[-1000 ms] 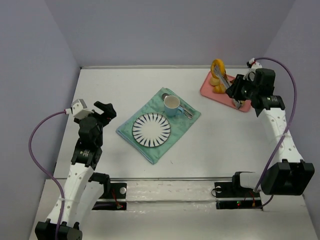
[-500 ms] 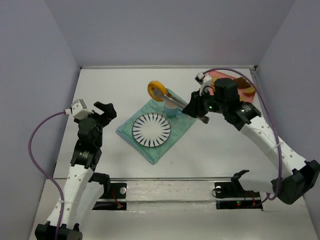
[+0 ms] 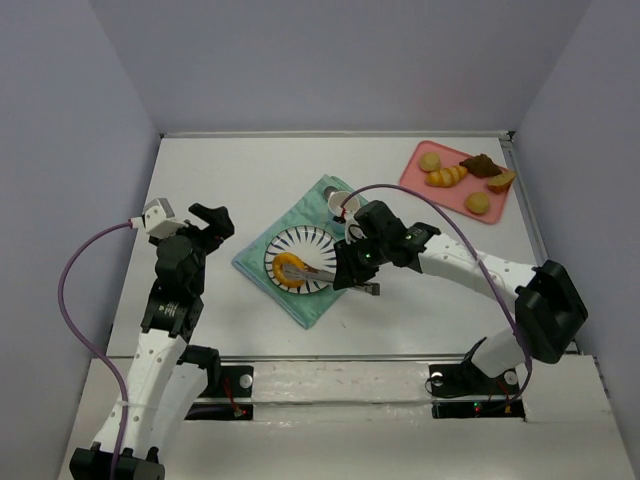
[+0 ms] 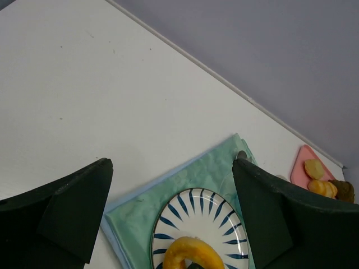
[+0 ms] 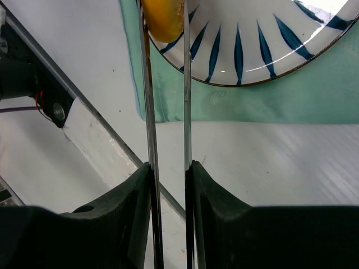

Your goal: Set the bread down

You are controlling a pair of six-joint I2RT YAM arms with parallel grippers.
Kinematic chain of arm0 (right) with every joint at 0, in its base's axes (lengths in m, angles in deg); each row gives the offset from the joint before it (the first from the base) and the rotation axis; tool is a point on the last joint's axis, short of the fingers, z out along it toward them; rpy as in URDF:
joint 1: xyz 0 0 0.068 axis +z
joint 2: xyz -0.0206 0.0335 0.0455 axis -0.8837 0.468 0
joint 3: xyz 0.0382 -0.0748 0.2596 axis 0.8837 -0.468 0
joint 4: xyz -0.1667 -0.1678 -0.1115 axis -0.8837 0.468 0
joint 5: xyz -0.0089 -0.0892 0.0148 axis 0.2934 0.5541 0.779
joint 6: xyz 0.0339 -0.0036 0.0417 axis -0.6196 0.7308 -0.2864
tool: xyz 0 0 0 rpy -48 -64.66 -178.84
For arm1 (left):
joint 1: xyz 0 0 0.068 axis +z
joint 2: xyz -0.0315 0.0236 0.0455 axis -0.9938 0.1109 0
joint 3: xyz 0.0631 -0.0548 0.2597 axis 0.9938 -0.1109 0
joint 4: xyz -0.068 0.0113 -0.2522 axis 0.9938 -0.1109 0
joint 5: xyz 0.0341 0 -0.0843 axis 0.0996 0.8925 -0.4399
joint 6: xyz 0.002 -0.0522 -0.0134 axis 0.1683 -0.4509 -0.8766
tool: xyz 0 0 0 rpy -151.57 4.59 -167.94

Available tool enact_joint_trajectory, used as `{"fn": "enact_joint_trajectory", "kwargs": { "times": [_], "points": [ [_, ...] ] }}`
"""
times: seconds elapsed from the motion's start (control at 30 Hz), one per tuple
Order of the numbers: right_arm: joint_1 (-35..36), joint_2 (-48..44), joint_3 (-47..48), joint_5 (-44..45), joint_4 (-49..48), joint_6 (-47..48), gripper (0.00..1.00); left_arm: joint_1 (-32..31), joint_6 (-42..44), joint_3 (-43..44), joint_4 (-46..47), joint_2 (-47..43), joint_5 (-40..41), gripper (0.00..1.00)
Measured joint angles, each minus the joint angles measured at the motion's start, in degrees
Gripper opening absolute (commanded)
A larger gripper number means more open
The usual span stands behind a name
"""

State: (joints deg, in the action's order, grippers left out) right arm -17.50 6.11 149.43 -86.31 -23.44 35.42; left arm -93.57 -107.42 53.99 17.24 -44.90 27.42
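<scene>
The bread (image 3: 289, 270), a golden-orange ring, lies on the near-left part of the white plate with blue rays (image 3: 318, 243). My right gripper (image 3: 350, 273) is shut on metal tongs (image 3: 318, 270), and the tong tips still flank the bread. In the right wrist view the two tong blades (image 5: 148, 112) run from my gripper (image 5: 168, 165) up to the bread (image 5: 164, 19) at the plate's edge (image 5: 269, 56). My left gripper (image 3: 212, 220) is open and empty, left of the plate. Its view (image 4: 171, 162) shows the bread (image 4: 190, 255) on the plate (image 4: 224, 207).
The plate sits on a green cloth (image 3: 262, 262). A cup (image 3: 343, 204) stands on the cloth behind the right arm. A pink tray (image 3: 418, 180) at the back right holds small buns, a croissant-like piece and a dark piece.
The right arm carried the bread in the tongs from the pink tray, past the cup, and down onto the plate. The left arm has not moved.
</scene>
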Motion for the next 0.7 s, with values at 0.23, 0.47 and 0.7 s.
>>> {"fn": "enact_joint_trajectory", "kwargs": {
  "times": [0.23, 0.47, 0.7],
  "points": [
    [0.07, 1.27, 0.44, 3.04, -0.39, -2.97, 0.58, 0.0, 0.02, 0.0, 0.0, -0.98, -0.09, 0.99],
    [0.0, 1.79, 1.73, 8.76, 1.09, -3.48, 0.64, 0.0, 0.0, 0.0, 0.02, -1.22, -0.13, 0.99],
    [0.0, -1.36, 2.86, 11.63, 2.69, -3.58, 0.61, 0.0, 0.0, 0.0, 0.0, -1.25, -0.15, 0.99]
  ]
}}
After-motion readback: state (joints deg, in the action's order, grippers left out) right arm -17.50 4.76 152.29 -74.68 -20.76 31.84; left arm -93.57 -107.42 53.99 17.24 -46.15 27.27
